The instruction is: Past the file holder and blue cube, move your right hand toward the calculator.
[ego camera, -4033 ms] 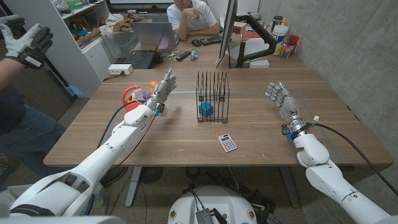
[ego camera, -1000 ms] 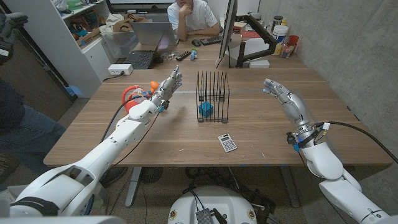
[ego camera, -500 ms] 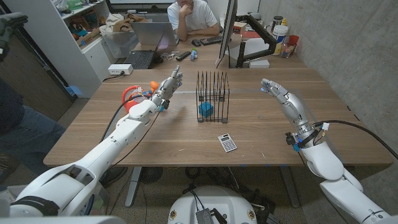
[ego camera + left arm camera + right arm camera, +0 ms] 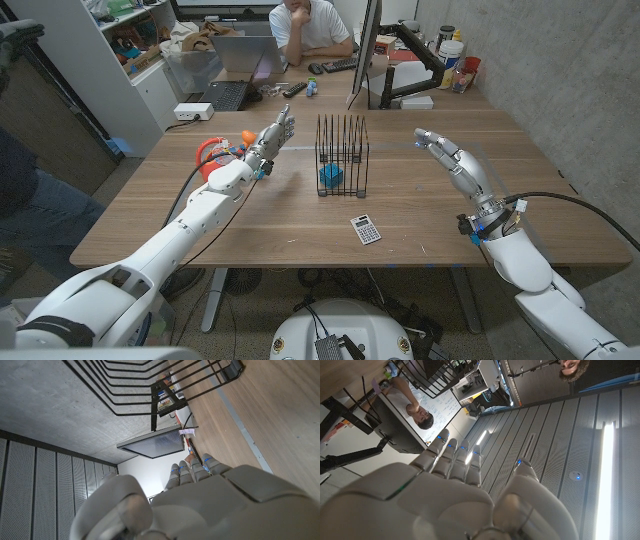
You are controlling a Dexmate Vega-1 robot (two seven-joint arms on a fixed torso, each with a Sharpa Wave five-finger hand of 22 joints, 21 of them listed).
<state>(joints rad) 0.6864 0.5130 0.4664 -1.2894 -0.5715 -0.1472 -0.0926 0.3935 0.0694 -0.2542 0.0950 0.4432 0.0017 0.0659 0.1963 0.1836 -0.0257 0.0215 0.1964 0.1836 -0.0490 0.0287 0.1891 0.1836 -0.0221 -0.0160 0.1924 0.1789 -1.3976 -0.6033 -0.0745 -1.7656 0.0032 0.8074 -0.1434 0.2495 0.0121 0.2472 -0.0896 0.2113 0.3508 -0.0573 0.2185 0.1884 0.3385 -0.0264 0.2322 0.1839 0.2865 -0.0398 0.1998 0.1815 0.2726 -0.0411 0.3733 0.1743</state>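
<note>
The right hand (image 4: 447, 152) is raised above the right side of the bench (image 4: 250, 215), with its fingers stretched out and slightly apart, and it holds nothing. It points toward the middle of the bench and is well apart from the calculator (image 4: 366, 229), which lies flat near the front edge of the bench, a little right of the middle. The file holder (image 4: 342, 152), a black wire rack, stands upright behind the calculator, and the blue cube (image 4: 331, 176) sits inside it at the front left part. The left hand (image 4: 271, 137) is lifted over the left part of the bench, beside the file holder but not touching it; its fingers lie close together and straight, and nothing is in it. An orange and white object (image 4: 212, 153) lies on the bench just beside the left forearm. A person (image 4: 310, 28) sits behind the bench at a laptop (image 4: 232, 68).
</note>
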